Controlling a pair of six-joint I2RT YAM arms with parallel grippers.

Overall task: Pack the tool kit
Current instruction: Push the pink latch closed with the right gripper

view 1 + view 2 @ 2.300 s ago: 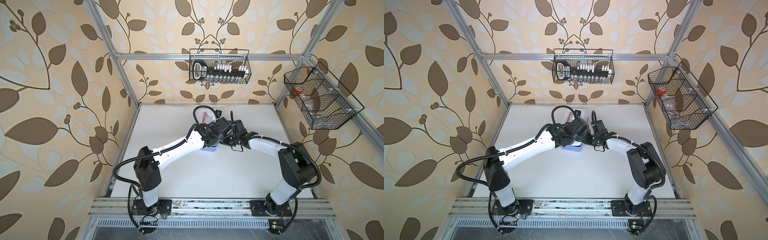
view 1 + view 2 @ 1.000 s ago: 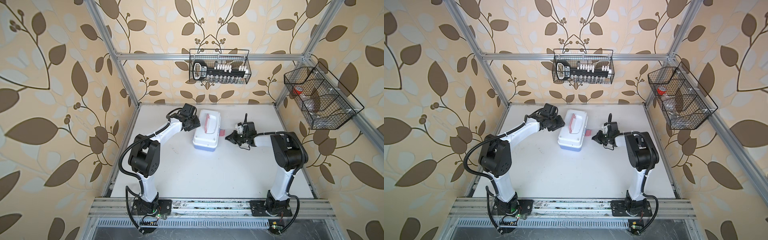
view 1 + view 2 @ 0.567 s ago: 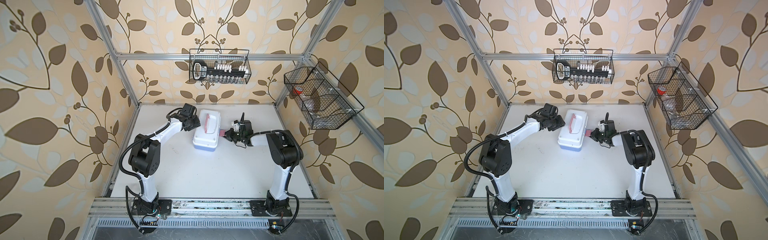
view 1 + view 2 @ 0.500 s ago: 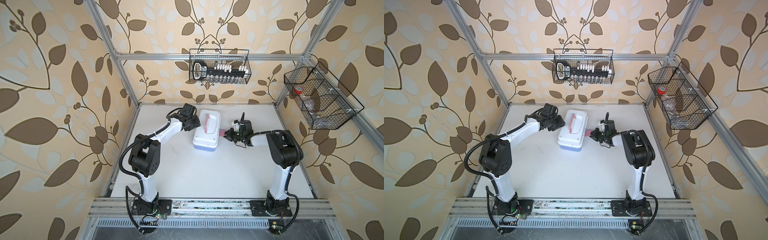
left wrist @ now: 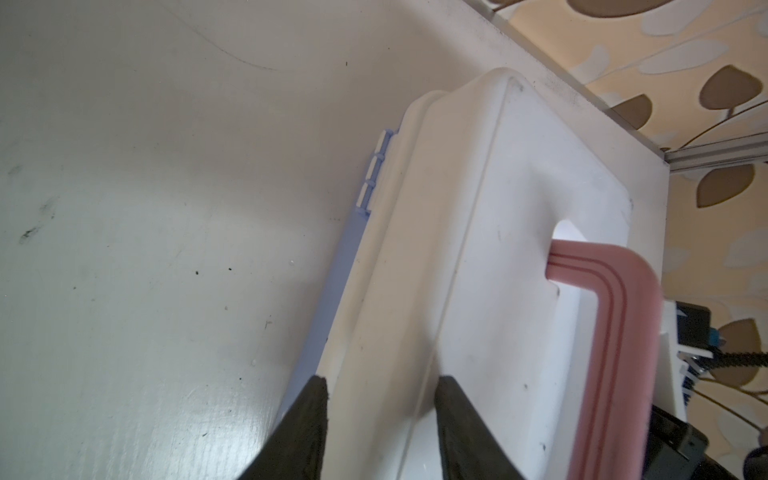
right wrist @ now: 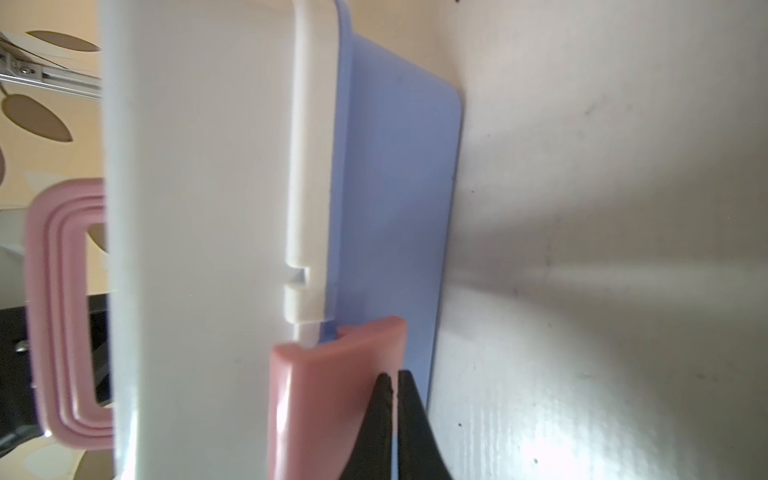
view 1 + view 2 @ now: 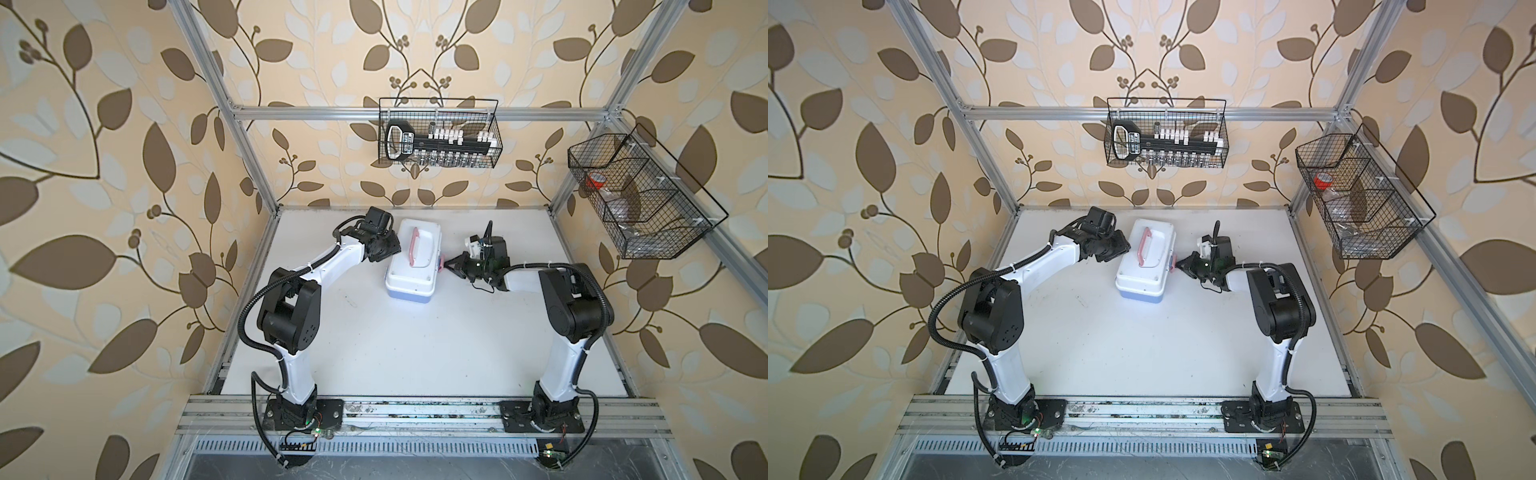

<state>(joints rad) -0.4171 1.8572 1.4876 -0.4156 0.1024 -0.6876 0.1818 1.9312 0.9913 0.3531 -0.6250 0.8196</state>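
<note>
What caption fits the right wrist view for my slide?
Shut right gripper at the pink latch of the tool kit, white lid down on the blue base.

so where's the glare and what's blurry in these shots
Left wrist view: glare patch on the table, fingertips soft. Right wrist view: stronger glare on the table, latch close and blurry. Both top views: sharp, frame posts lean outward from the wide lens.

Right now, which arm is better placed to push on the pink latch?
The right one, I'd say: the right fingers, closed, sit at the latch; the left fingers straddle the lid edge on the far, hinged side.
</note>
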